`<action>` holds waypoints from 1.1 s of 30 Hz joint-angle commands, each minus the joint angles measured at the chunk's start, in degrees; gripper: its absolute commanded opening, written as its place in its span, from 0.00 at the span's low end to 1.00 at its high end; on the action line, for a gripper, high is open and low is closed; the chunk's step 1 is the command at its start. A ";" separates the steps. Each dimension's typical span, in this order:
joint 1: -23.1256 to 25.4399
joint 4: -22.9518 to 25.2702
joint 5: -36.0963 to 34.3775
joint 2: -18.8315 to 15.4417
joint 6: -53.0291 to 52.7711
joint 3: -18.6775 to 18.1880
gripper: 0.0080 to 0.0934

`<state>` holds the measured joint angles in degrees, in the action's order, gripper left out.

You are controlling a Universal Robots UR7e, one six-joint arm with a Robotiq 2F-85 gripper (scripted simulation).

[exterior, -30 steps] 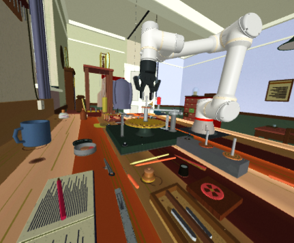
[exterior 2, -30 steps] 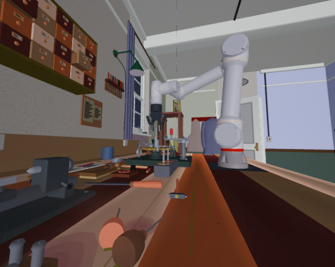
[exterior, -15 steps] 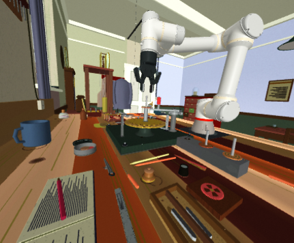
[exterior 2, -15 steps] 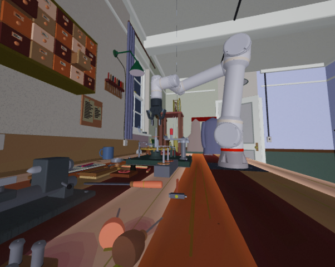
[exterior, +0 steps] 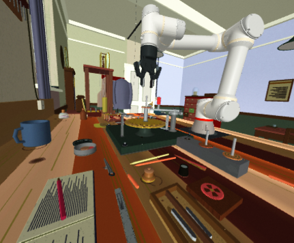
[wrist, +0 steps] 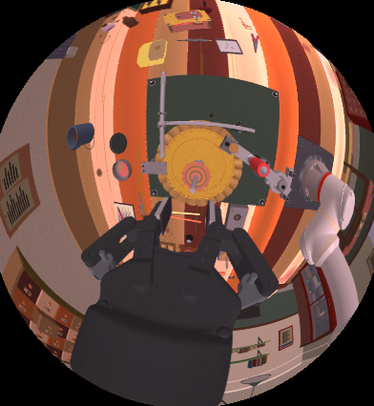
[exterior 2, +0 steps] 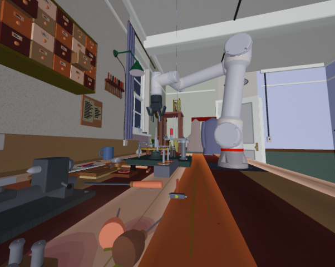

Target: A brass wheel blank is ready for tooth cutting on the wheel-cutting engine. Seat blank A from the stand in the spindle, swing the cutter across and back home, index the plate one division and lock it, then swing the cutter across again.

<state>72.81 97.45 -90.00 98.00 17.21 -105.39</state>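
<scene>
The small reddish wheel blank (wrist: 195, 172) sits on the spindle (exterior: 146, 107) at the centre of the brass index plate (exterior: 145, 123) (wrist: 199, 167), on the dark green base of the engine (exterior 2: 159, 155). The cutter arm with its red handle (wrist: 259, 166) (exterior: 158, 100) lies off to the plate's side. The grey stand (exterior: 212, 156) carries two posts, and each of them has a brass blank (exterior: 232, 155) at its foot. My gripper (exterior: 147, 83) (exterior 2: 156, 117) (wrist: 188, 215) hangs well above the spindle, open and empty.
A blue mug (exterior: 33, 132) and a small round tin (exterior: 84, 147) stand left of the engine. Pencils, a knob (exterior: 148, 174), a tray of tools (exterior: 186, 215) and a red gear on a block (exterior: 212, 191) lie nearer. My arm's base (exterior: 203, 124) stands right of the engine.
</scene>
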 commanded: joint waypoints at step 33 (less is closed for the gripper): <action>0.00 -0.93 0.00 0.13 0.00 0.88 0.47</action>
<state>72.81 96.48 -90.00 98.13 17.21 -104.47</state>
